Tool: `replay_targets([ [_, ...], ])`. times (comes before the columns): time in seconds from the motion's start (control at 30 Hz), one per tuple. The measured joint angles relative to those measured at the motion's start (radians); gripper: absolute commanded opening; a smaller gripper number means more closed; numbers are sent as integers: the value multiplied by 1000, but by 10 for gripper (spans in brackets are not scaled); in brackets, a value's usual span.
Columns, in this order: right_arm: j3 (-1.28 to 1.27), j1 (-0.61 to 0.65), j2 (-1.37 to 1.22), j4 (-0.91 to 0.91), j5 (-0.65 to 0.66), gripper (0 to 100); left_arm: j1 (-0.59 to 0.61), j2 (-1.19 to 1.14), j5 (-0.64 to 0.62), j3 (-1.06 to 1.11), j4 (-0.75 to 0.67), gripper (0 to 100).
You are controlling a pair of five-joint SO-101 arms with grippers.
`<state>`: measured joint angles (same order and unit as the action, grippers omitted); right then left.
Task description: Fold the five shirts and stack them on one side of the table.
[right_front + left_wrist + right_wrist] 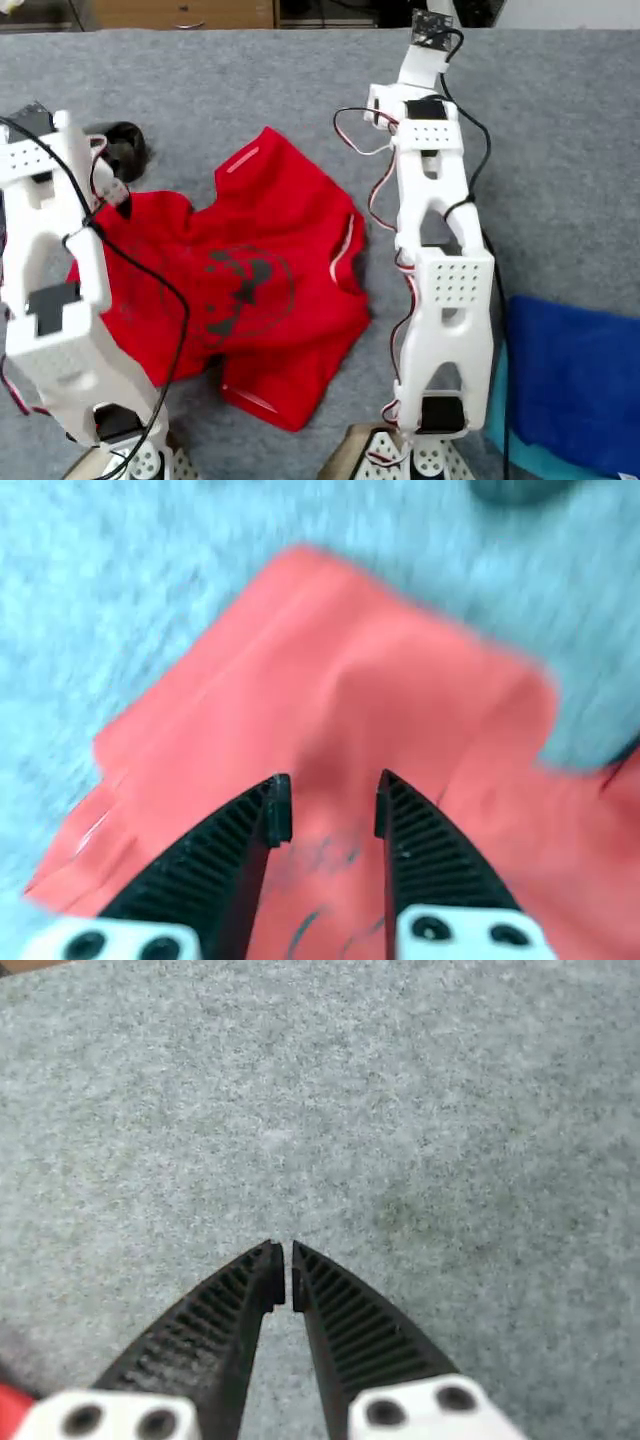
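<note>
A red shirt [250,290] with a dark print lies crumpled and partly spread on the grey table cover, between the two arms. My left gripper [333,805] hangs open just above one corner of the red shirt [380,700], with nothing between its fingers. In the high view that arm stands at the shirt's left edge [112,195]. My right gripper [288,1260] is shut and empty over bare grey cover, and its arm [432,200] stretches toward the far side, to the right of the shirt.
A folded blue shirt [575,370] rests on a teal one [520,450] at the near right. A small dark object [125,148] lies beyond the left gripper. Bare grey cover [560,150] spreads across the far right.
</note>
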<state>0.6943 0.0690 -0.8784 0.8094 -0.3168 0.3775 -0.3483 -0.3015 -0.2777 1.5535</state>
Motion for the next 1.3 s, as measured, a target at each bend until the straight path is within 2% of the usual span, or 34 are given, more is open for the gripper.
replay_targets([
  [0.2,0,14,0,0,68,32,2,-233,-92,-236,-71,146],
  [0.33,0,12,0,0,72,32,-25,-356,-89,-298,3,21],
  [0.6,0,12,0,0,72,32,-28,-374,132,-284,176,18],
  [0.77,0,12,0,0,72,32,-41,-313,227,-106,187,18],
  [1.0,0,12,0,0,72,32,-107,41,279,255,170,18],
  [1.2,0,12,0,0,72,32,-104,302,278,647,-8,19],
  [1.3,0,12,0,0,72,32,-86,359,258,744,-86,49],
])
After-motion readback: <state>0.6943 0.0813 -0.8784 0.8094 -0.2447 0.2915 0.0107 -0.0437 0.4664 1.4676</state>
